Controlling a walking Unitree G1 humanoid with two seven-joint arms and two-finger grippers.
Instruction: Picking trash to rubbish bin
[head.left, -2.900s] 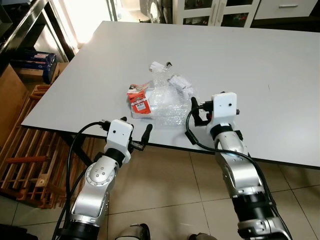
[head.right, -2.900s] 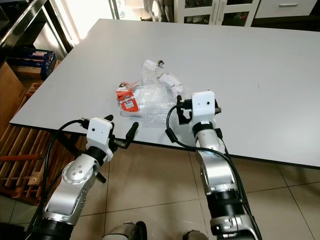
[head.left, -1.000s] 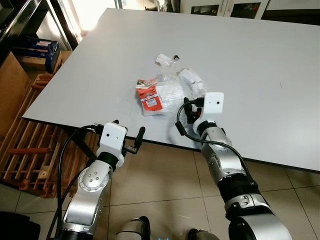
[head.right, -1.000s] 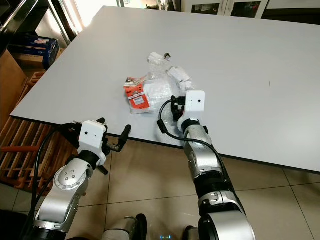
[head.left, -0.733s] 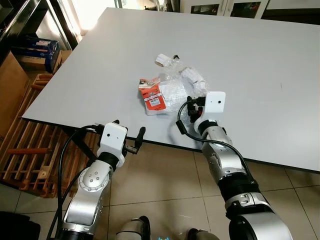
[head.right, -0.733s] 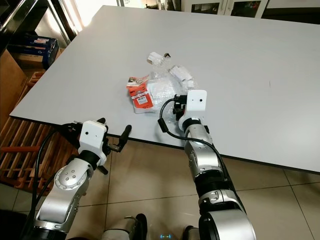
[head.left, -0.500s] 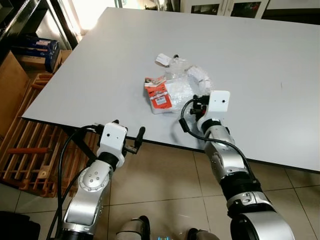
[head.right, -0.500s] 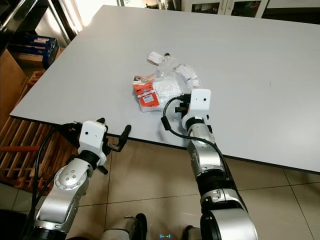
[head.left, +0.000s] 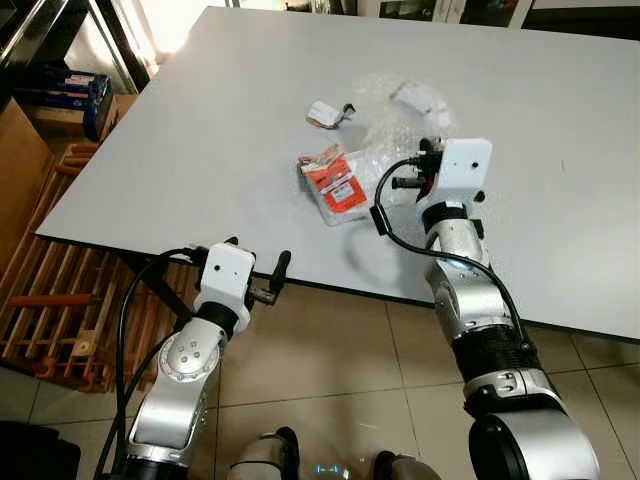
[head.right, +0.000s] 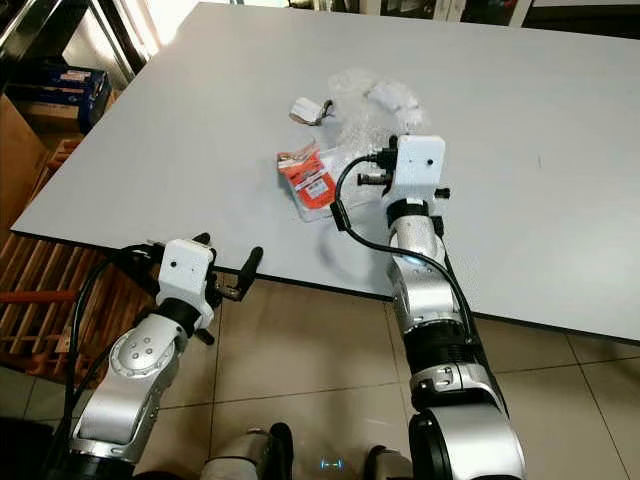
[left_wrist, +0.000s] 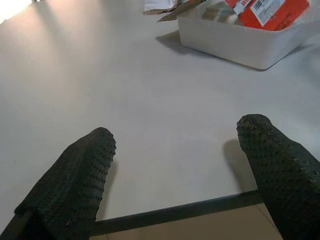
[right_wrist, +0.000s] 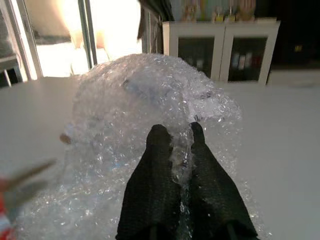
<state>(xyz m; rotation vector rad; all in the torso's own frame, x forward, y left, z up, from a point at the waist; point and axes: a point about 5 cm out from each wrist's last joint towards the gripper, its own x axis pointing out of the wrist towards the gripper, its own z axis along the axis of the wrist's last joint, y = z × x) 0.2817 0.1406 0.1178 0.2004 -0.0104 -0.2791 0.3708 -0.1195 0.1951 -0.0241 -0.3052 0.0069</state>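
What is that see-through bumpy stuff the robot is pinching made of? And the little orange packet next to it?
The bumpy stuff is bubble wrap: thin clear plastic covered in tiny air pockets that glint in the light. The right gripper has its fingers pinched on it. The orange packet looks like printed card with a white barcode label, probably glossy, sitting in a white tray; I can't tell for sure.

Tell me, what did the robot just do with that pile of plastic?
The right gripper closed on the bubble wrap and has lifted it, pulling it away from the table's near edge. The left gripper stayed open by the table edge; the orange-labelled box remains there.
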